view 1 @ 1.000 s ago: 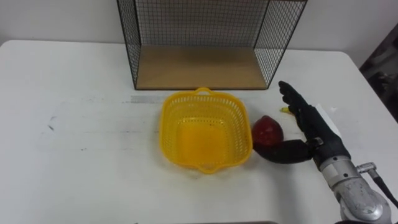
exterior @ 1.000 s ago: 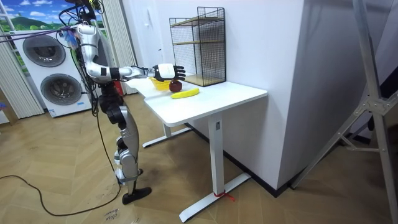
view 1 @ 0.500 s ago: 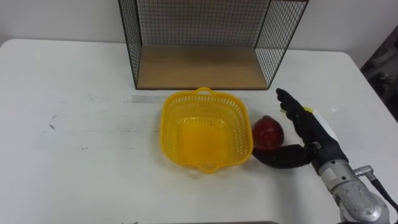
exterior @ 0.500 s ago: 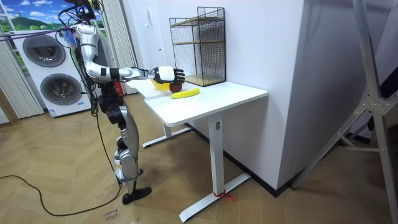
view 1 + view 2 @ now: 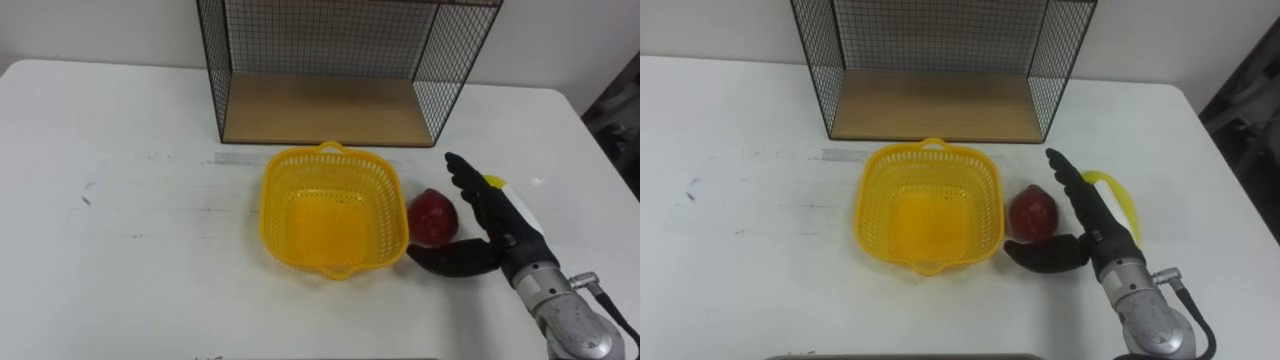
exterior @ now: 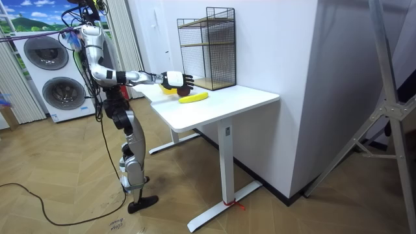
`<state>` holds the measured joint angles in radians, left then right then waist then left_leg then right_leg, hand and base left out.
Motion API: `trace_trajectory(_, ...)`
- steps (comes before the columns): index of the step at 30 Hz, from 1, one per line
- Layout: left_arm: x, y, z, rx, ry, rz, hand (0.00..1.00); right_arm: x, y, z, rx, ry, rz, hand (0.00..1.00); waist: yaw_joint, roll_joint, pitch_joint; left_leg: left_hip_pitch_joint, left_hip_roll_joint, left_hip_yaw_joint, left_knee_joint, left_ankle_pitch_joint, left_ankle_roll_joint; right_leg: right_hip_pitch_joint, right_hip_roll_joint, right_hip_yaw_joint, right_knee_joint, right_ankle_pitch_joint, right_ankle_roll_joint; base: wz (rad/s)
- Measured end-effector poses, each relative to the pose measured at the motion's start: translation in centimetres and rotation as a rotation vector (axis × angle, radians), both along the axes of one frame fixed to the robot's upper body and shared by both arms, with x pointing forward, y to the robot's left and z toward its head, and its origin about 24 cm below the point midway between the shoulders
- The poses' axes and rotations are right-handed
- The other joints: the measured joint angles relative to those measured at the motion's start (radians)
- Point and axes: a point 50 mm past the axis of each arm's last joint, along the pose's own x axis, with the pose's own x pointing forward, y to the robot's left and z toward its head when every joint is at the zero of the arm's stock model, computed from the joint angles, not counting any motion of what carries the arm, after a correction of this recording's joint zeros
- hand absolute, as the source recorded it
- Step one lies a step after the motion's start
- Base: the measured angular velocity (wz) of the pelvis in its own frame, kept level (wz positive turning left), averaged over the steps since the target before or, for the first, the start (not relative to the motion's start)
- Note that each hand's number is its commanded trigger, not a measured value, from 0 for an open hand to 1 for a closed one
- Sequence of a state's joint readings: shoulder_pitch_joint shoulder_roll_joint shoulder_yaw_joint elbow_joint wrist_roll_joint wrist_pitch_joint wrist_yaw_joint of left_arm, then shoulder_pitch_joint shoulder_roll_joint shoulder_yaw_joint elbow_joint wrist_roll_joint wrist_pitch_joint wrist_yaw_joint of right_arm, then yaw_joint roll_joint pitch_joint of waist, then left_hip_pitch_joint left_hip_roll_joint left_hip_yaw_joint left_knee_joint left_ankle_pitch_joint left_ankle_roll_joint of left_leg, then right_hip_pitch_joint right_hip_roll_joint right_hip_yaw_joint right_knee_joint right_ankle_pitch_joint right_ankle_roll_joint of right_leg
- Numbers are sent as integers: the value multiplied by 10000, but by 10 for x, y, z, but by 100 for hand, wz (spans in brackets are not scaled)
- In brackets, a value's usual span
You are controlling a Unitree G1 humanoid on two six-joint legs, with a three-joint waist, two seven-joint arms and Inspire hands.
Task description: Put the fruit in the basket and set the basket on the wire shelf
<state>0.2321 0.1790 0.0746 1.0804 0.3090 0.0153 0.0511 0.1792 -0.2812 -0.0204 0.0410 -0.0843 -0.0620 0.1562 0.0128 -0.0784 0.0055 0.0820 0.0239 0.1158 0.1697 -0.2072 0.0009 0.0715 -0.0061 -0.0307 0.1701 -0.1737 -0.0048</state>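
The left stretch of the white table (image 5: pixel 120 120) is bare apart from a small dark mark (image 5: pixel 85 198) and some faint scuffs. At the back, around the middle, stands the wire shelf (image 5: pixel 320 105), with black mesh walls and a wooden floor, its open side towards the robot. Nothing lies on that floor.

Just in front of the shelf, and apart from it, sits the yellow basket (image 5: pixel 333 214). It is upright and has nothing in it.

Just beside the basket's right rim, a red fruit (image 5: pixel 432 216) lies on the table.

The right hand (image 5: pixel 500 235) comes in from the lower right and brackets this fruit. Its fingers (image 5: pixel 470 190) are straight and point away from the robot along the fruit's right side. The thumb (image 5: pixel 450 259) is spread wide and lies across the near side of the fruit. The hand is close against the fruit but not closed on it. Whether it touches the fruit cannot be told.

Right of the fingers and partly hidden by them, a banana (image 5: pixel 1110 180) lies on the table.

In the room view the robot stands upright at the end of the table on the room view's left, with its right arm stretched level over the tabletop. Two washing machines (image 6: pixel 55 78) stand behind it.
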Motion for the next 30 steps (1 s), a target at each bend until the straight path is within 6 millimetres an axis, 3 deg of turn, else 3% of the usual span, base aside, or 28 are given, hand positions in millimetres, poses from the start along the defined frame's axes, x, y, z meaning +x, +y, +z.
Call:
trace_trajectory(7,0,0,0,-30,5,-8,0,0,0,0,-1,8,0,0,100,65,21,2,-1,-64,-2,0,0,3,-2,-8,3,0,0,0)
trace_trajectory(18,-1,1,0,-98,64,-30,0,-1,-2,-5,-27,235,-60,0,231,-50,12,-32,-11,-116,-16,0,0,39,-5,-53,-18,-1,0,0)
trace_trajectory(23,-6,5,0,16,338,-189,0,-2,-6,-21,-208,930,-176,0,227,-158,12,-5,-17,-151,4,0,0,92,-23,-137,-28,0,0,3)
trace_trajectory(30,-10,5,0,-18,523,-164,0,1,-5,-26,-362,1173,-57,0,227,-122,30,15,-21,-326,85,-1,0,148,-32,-261,-18,1,-1,5)
